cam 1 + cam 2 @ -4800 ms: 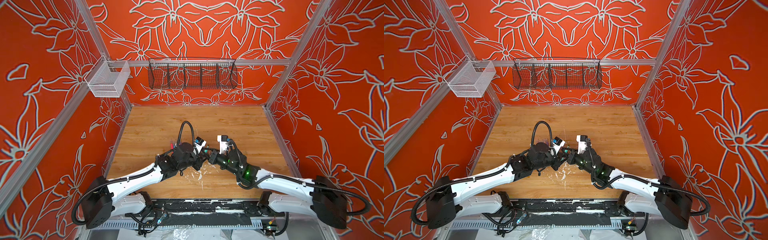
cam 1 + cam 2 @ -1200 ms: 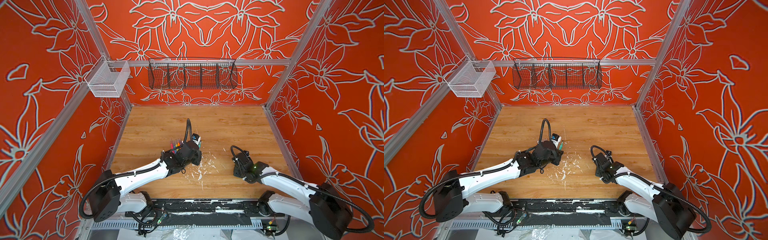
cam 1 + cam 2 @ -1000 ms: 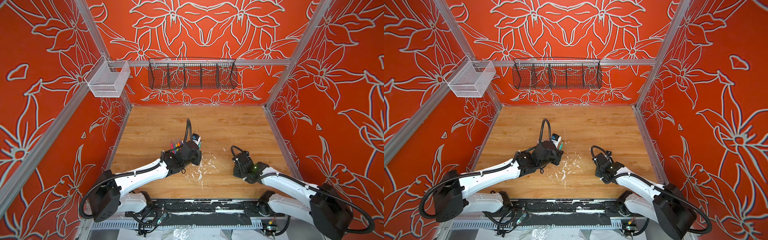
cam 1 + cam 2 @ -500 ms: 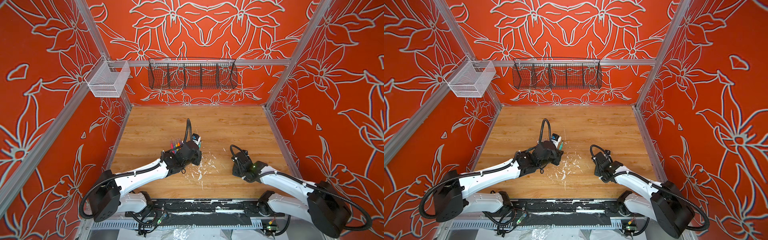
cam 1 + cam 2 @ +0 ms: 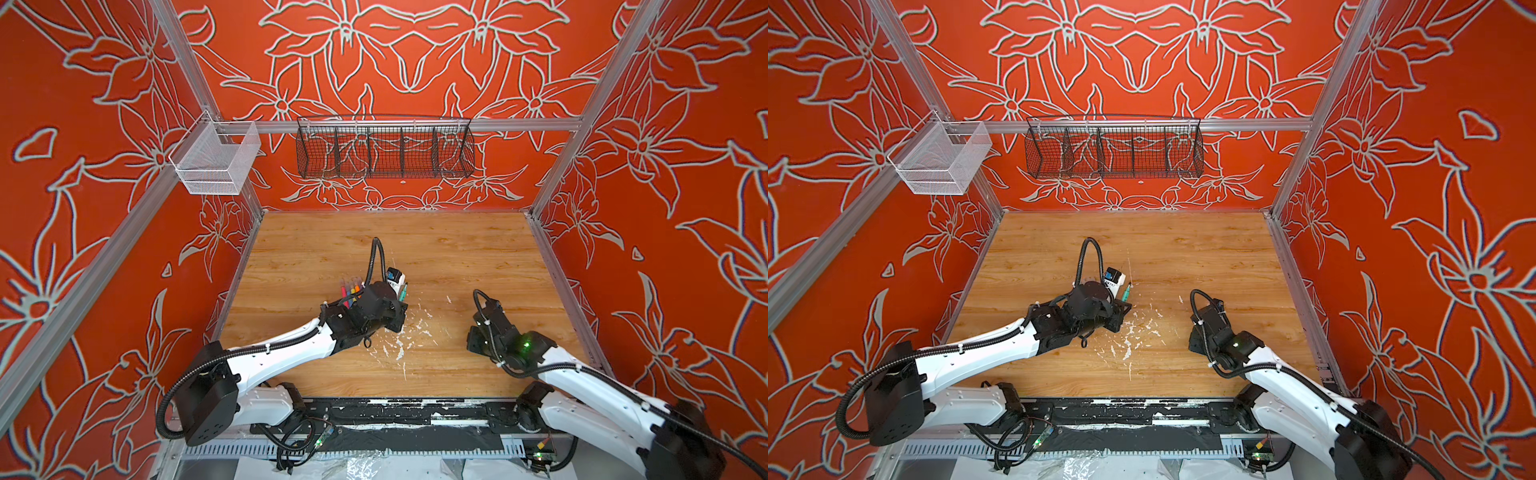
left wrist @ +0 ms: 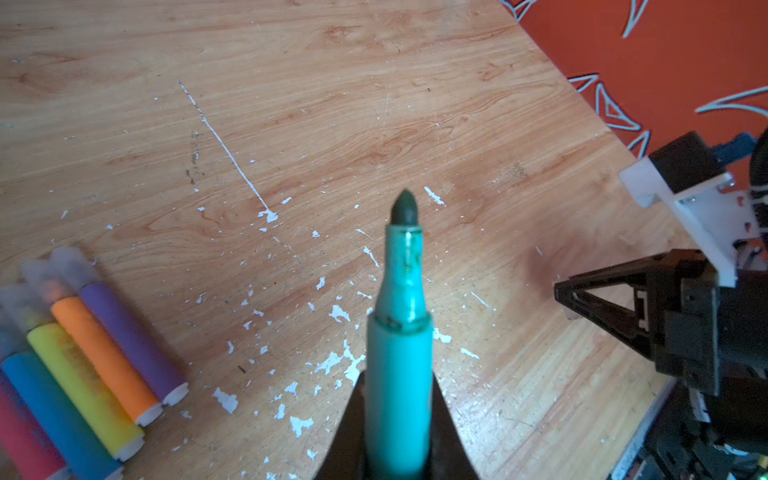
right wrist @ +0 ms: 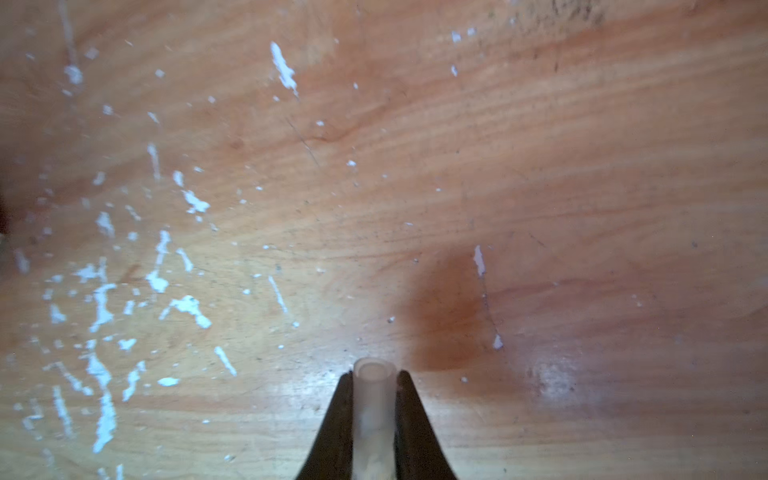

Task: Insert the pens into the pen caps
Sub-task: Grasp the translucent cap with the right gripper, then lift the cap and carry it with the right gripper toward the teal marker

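The left gripper [image 6: 398, 395] clamps the green pen [image 6: 400, 299], the right gripper [image 7: 374, 376] pinches a clear cap [image 7: 373, 411] well apart from it; tilt risks missing the tip.

Right gripper [image 7: 375, 377] no longer meets left gripper [image 6: 397, 376]; now pinches a clear cap [image 7: 372, 401].
Earlier both met over the white flecks [image 5: 399, 343]; right arm [image 5: 582, 382] pulled back to their right, jaws closing in the last second.
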